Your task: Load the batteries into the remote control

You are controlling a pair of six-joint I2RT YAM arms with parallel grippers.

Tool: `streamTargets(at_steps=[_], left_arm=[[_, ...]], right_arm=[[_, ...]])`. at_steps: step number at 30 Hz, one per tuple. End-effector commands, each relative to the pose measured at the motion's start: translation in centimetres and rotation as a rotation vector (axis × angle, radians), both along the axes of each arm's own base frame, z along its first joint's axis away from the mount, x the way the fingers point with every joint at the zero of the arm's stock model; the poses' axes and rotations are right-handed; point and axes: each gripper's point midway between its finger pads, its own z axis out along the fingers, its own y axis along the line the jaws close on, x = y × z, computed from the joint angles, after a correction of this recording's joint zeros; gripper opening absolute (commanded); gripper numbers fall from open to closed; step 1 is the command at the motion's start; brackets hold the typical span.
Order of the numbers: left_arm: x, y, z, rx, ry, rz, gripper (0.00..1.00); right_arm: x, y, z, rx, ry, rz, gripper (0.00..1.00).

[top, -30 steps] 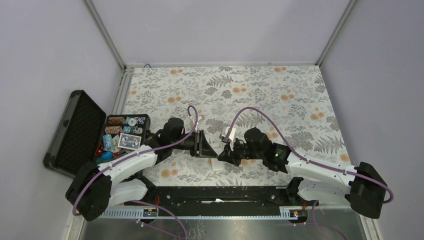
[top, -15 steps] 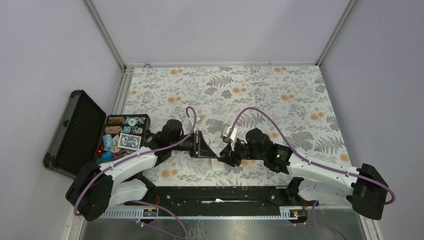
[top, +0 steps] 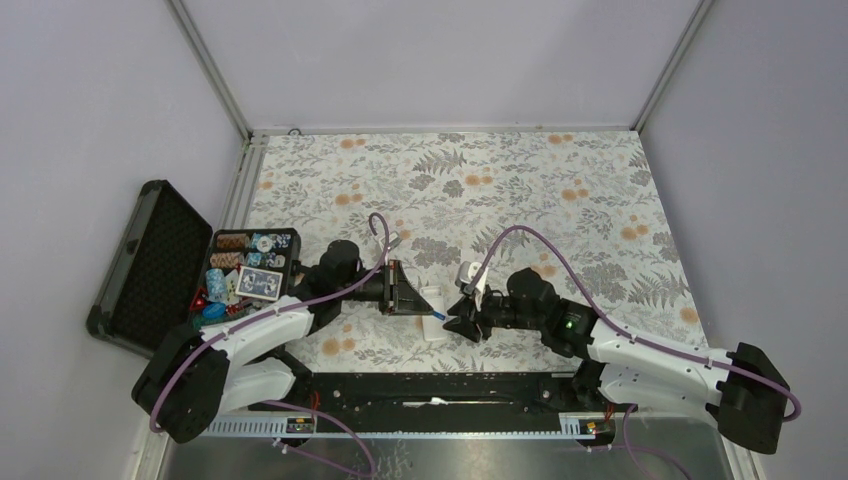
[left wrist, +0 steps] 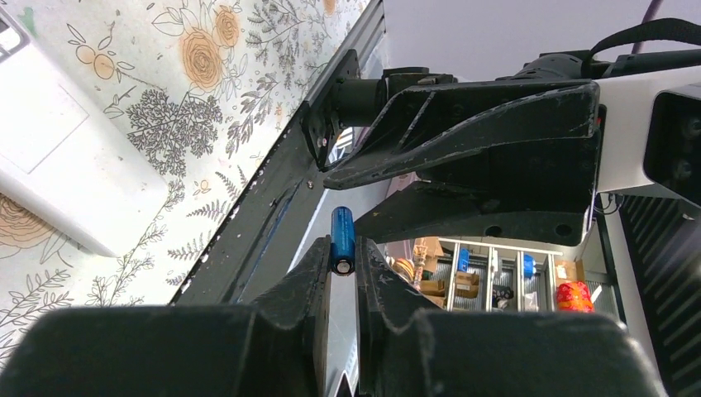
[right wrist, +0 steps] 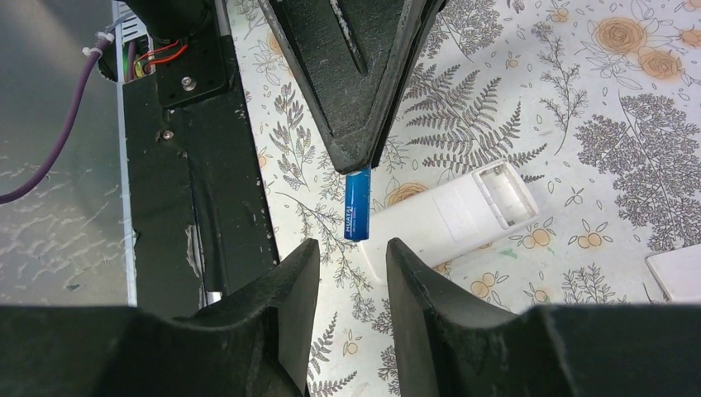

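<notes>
I am pinching the small blue cylindrical battery [left wrist: 342,240] by one end in the left gripper [left wrist: 343,258], well above the white rectangular remote control [right wrist: 450,217] lying bay-up; the right gripper [right wrist: 351,252] is standing spread, empty; such a shallow pinch is risking the battery swivelling and dropping.

**Lilac walls, flowered desk**

Plain pale-lilac walls [top: 430,60] close in on three sides, joined at the corners by slanting aluminium posts [top: 209,68]. The desk [top: 520,170] wears a grey fern-and-orange-blossom cloth. Light is even and soft.
</notes>
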Motion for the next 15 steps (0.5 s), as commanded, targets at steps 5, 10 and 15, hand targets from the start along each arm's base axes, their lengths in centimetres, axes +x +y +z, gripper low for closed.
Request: streamTargets(at_steps=[5,10,15], left_arm=[[-0.2,-0.2,1.8,-0.076,-0.043,-0.028,0.0],[-0.2,-0.2,1.8,-0.078,-0.042,-0.029,0.0],[-0.2,-0.2,1.9,-0.084,-0.037,-0.029,0.0]], right_arm=[[0.3,1.1,2.5,0.096,-0.095,0.029,0.43],[0.5,1.5,3.1,0.115,-0.111,0.038,0.42],[0.5,1.7,3.0,0.11,-0.113,0.046,0.4]])
